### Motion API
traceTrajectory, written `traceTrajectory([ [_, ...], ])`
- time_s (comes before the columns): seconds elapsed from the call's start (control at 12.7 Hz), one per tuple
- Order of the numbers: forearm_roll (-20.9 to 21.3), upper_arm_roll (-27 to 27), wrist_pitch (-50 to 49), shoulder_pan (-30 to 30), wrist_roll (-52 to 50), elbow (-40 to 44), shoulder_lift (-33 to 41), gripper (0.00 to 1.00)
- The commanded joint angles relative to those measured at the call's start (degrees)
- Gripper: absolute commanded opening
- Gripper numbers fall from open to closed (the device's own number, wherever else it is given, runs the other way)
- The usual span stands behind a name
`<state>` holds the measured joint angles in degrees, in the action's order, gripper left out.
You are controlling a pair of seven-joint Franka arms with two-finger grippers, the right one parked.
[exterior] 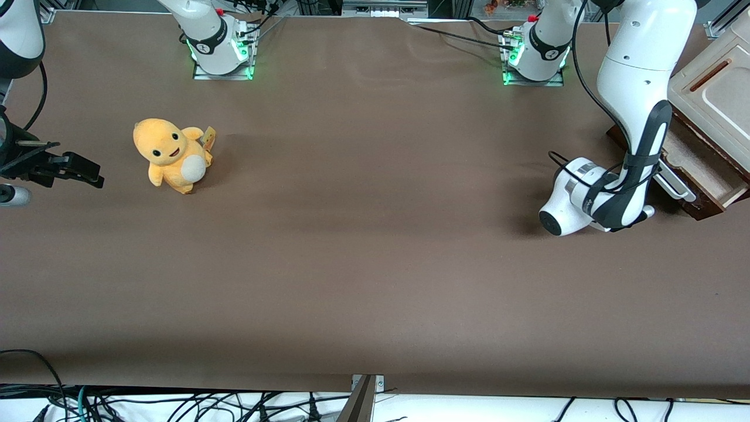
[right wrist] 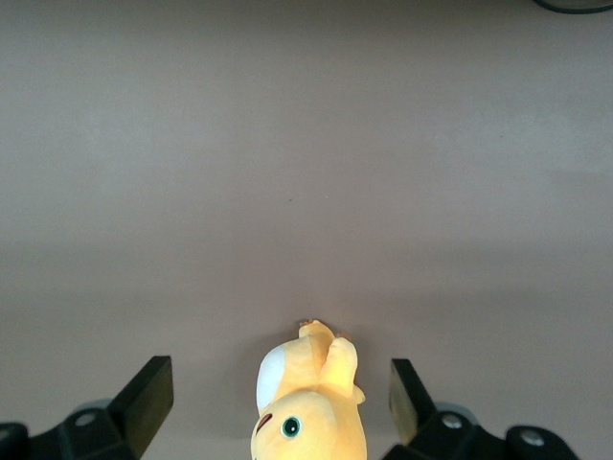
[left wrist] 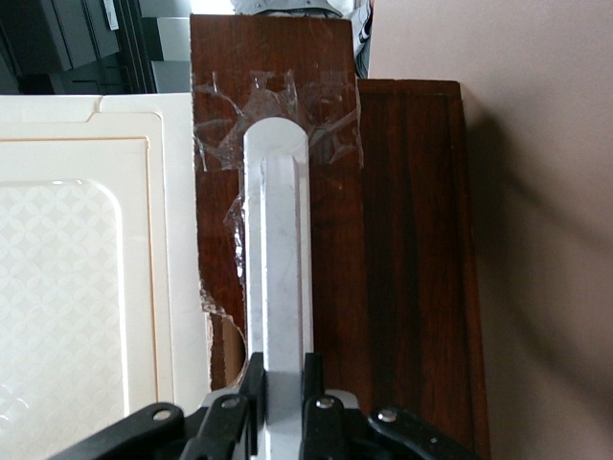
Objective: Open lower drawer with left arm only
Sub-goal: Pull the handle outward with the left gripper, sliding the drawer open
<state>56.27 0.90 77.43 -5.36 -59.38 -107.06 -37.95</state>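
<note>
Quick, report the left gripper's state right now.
Left gripper: shut on the bar handle of the lower drawer, which is partly pulled out of the cabinet.

Claw (left wrist: 283, 383) grips the handle (left wrist: 278, 259) (cabinet top (left wrist: 96, 240) close beside).

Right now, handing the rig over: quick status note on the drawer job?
Gripper: shut on the handle of the lower drawer, low at the cabinet front, at the working arm's end of the table.
Drawer: partly out, pale inside showing.
Done: handle grasped, pull begun.
Left: probably pull farther, then release.
Plush toy sits toward the parked arm's end, not involved.
</note>
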Motion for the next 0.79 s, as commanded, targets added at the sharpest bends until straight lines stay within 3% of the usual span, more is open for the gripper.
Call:
traceTrajectory([
  [0.0,-4.4,0.2,-2.3,-2.2,3.0,1.9,-0.5,0.02],
  [0.71,-5.6,0.2,-4.3,-2.7,2.9,2.0,-0.5,0.02],
])
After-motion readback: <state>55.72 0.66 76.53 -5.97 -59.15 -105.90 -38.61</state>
